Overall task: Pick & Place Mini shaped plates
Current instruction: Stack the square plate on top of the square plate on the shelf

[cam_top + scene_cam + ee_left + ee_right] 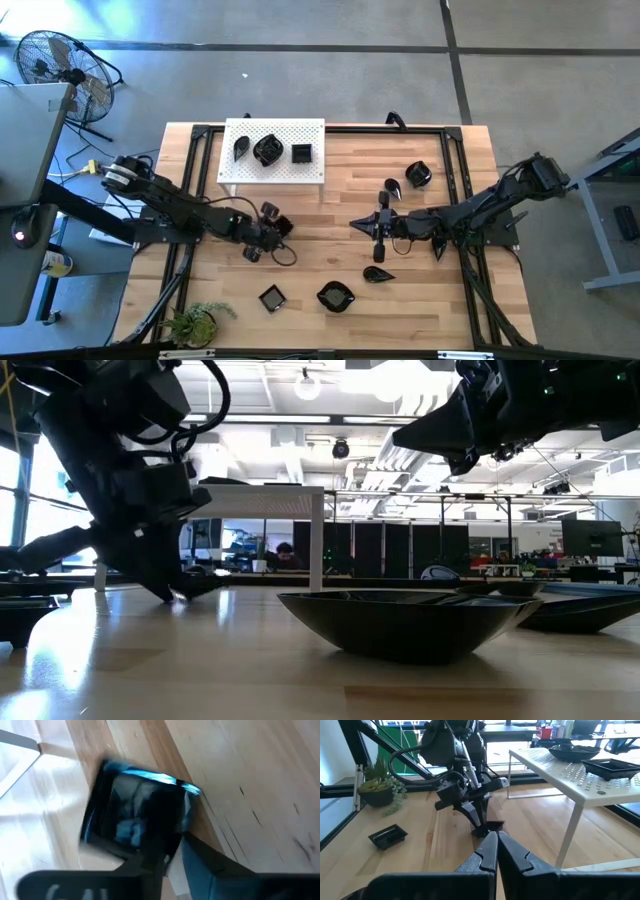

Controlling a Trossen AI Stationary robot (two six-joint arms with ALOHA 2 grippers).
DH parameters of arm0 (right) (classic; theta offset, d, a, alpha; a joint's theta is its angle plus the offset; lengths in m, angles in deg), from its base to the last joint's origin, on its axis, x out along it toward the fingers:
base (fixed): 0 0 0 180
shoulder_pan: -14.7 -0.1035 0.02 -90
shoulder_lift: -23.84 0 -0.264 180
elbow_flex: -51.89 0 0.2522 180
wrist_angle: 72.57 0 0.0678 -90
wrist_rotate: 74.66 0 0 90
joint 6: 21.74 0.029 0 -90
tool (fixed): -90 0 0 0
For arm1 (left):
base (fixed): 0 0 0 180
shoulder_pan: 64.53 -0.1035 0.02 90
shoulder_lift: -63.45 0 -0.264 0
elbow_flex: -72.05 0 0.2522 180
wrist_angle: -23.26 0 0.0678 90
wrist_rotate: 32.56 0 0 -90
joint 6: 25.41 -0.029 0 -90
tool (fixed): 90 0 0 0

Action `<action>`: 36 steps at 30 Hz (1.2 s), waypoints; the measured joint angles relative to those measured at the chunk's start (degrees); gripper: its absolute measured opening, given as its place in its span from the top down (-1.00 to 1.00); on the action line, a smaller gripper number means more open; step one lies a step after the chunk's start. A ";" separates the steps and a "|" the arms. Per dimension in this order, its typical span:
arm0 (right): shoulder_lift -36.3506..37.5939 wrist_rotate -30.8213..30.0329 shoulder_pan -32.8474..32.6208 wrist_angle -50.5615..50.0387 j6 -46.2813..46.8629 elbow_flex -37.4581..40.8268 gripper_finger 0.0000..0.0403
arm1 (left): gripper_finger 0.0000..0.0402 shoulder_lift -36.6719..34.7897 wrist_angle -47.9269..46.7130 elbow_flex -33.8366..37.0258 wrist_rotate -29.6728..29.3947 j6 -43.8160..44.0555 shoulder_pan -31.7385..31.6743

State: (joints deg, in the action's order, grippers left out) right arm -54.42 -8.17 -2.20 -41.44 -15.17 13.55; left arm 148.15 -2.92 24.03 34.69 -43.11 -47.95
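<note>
The left claw (277, 226) sits at mid-table on a square plate (281, 224), with the board (273, 172) just behind it carrying three plates (268, 150). The right claw (361, 224) faces it from the right, apart. Nearer the front edge than both lie three more plates (334, 296).

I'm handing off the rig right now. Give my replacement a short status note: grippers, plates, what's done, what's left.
Left gripper: shut on a square plate, low over the table near the white board's front edge.
Right gripper: shut, empty, mid-table.
Done: three plates on the board.
Left: place the held plate, then about six loose ones: three near the front edge, three by the right arm.
</note>
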 joint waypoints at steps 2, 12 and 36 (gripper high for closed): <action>0.00 0.00 0.00 0.02 0.00 0.00 1.00 | 0.82 0.02 -0.01 0.00 0.15 -0.15 0.00; 0.00 -0.01 0.00 0.02 -0.02 0.00 1.00 | 0.98 0.07 -4.84 -4.70 0.85 -0.90 -0.04; 0.02 2.93 -1.89 0.61 -0.63 -0.02 1.00 | 1.00 -6.97 -34.77 -43.66 -1.80 9.37 -11.56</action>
State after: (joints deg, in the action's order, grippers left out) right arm -54.40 -5.24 -4.10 -40.83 -15.81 13.53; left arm 141.18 -37.68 -19.63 32.89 -33.73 -59.51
